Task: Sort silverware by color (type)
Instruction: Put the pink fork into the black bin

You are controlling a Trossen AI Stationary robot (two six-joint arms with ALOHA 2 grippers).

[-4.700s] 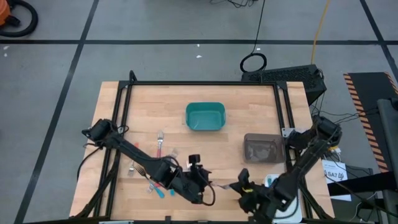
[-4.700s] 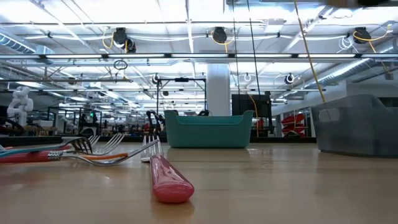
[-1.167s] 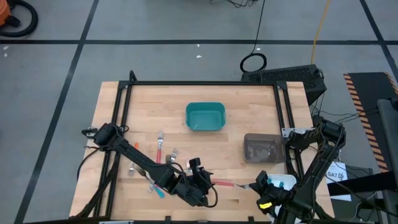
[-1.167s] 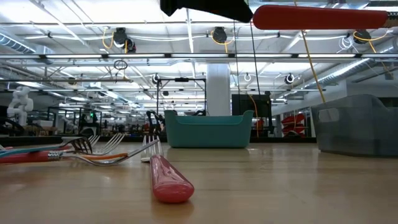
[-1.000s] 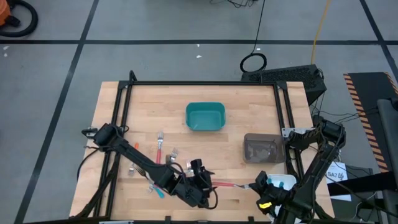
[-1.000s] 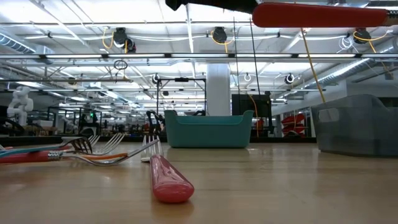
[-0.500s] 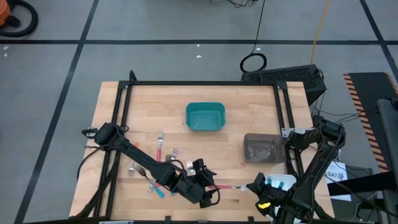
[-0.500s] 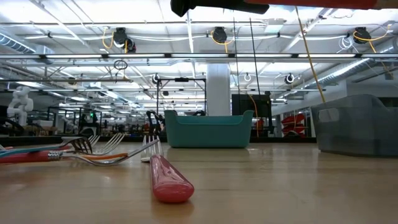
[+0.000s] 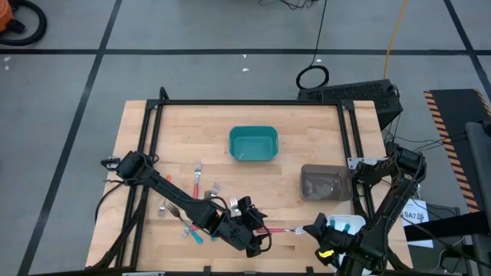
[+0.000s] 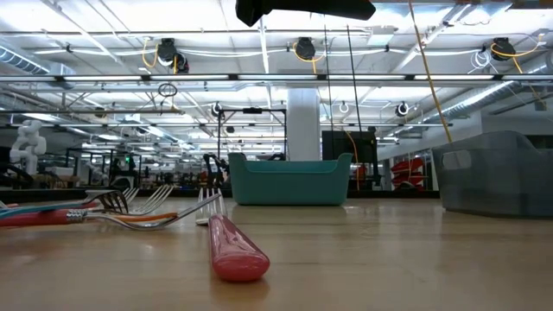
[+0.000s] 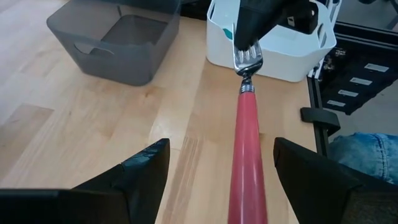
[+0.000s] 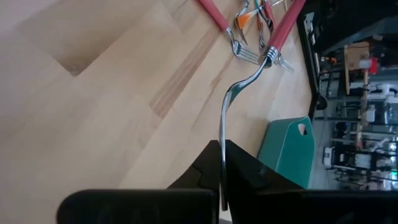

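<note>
A red-handled fork (image 9: 282, 229) hangs level above the table's near edge, between my two grippers. My right gripper (image 9: 311, 228) is shut on its tine end. My left gripper (image 9: 257, 228) is open; in the left wrist view its fingers (image 11: 149, 168) stand wide apart on either side of the red handle (image 11: 247, 143) without touching it there. Whether the handle's end rests farther back on that gripper is hidden. The other forks (image 9: 196, 203), red, orange and teal, lie flat in a loose pile on the table's left half (image 10: 104, 212). My right gripper (image 12: 222, 144) pinches the fork's silver tines (image 11: 249, 59) between its two fingers, coming level from the table's right, along the fork. In its wrist view the tine end (image 12: 222, 124) shows edge-on between the fingers. The fork is lifted clear of the table, its handle pointing at the left gripper.
A teal bin (image 9: 253, 144) stands at the table's far middle, a grey bin (image 9: 324, 184) to the right, and a white bin (image 9: 349, 225) at the near right behind my right gripper. One red fork (image 10: 233, 250) lies apart from the pile, its handle toward the near edge.
The right gripper has moved toward the table's right, still shut on the fork's tine end. The held fork's handle has gone out of the top of the low view.
</note>
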